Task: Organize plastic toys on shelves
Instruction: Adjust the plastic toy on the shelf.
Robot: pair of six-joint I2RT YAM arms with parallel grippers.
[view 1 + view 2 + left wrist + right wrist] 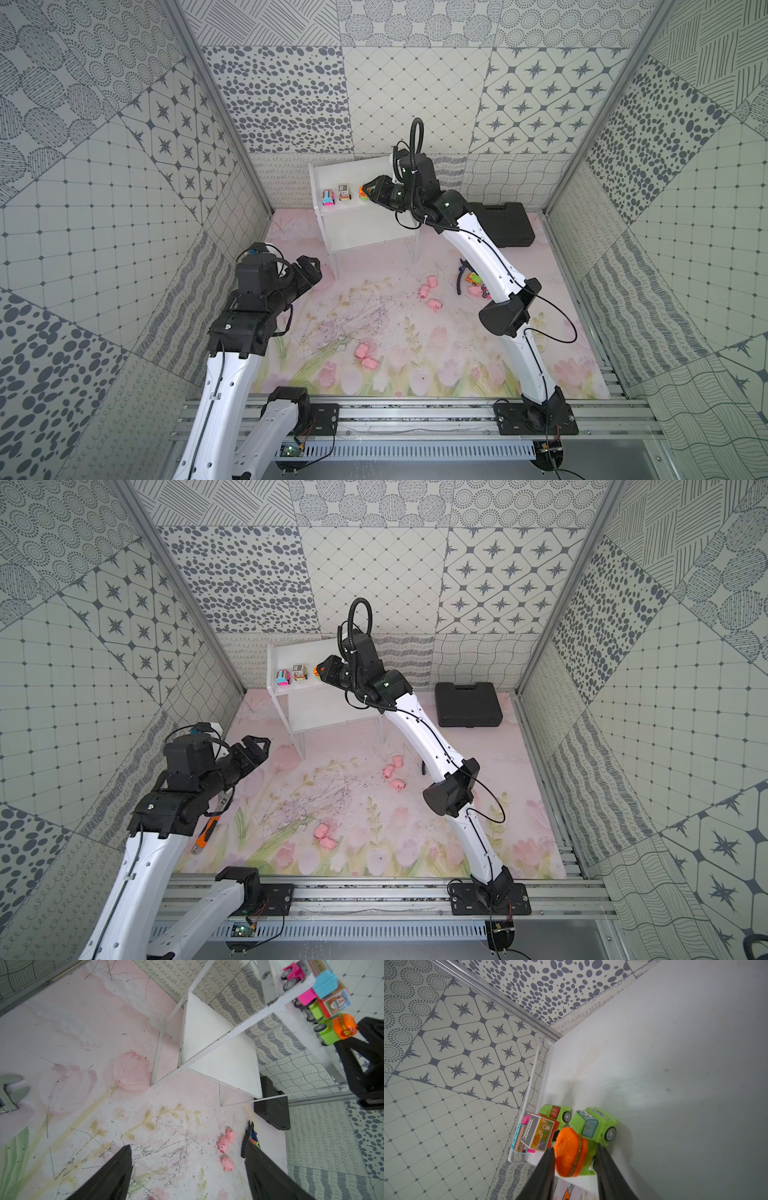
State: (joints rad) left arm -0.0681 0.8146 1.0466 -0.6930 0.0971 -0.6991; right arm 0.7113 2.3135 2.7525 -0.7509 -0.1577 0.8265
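The white shelves (357, 176) (309, 654) stand at the back. Three toy cars sit in a row on the top board: a pink one (328, 198), a green one (344, 192) with a red box and a green car with an orange drum (363, 194) (591, 1126). My right gripper (368, 191) (574, 1147) is shut on that green and orange car, whose wheels rest on the board. Pink pigs (434, 305) (322, 831) lie on the floor mat. My left gripper (311, 266) (188, 1145) hangs open and empty above the mat, left of the shelves. Another small car (473, 279) lies beside the right arm.
A black case (467, 704) lies at the back right. Blue-handled pliers (460, 278) lie near the pigs, and an orange-handled wrench (205, 833) lies under the left arm. Patterned walls close in both sides and the back. The lower shelf board (365, 232) holds nothing.
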